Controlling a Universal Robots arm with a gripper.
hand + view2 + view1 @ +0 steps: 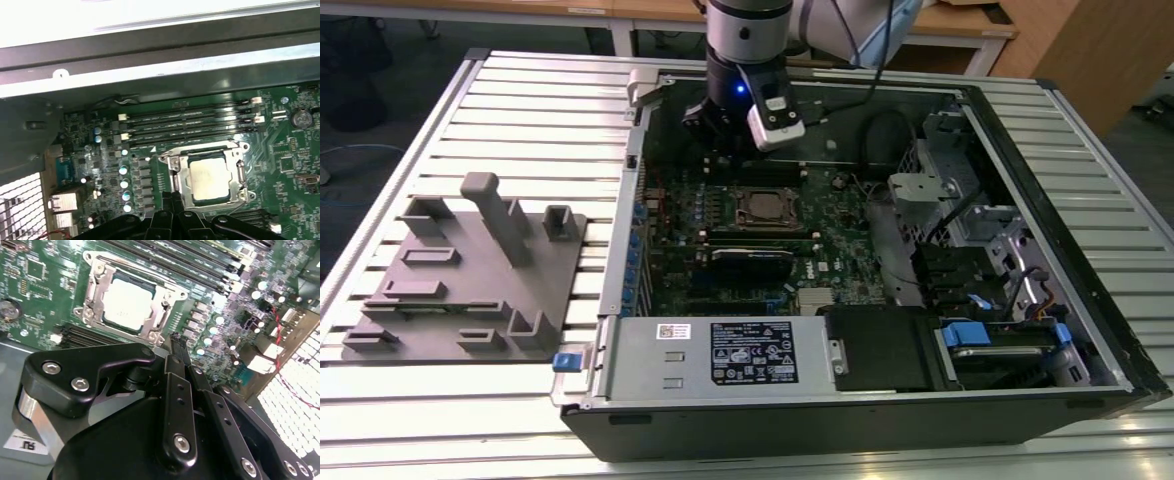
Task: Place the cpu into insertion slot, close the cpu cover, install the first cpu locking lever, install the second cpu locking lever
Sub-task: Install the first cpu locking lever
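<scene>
The gripper (175,340) hangs above the green circuit board (35,285), its fingers pressed together with nothing between them. Just beyond its fingertips, not touching them, the cpu (125,302) lies flat in the insertion slot (766,227) (dull silver top facing up). The cpu cover (97,287) is folded down around it, framing the chip's edges on the side facing the gripper.

Even overhead light brightens the bench (520,90) slats, while the inside of the case (854,430) lies in shade, darkest by its far wall. In the second wrist view the grille (295,395) burns out white and the cpu (127,302) top glares pale. In the first wrist view the strip beyond the case rim is overexposed.
</scene>
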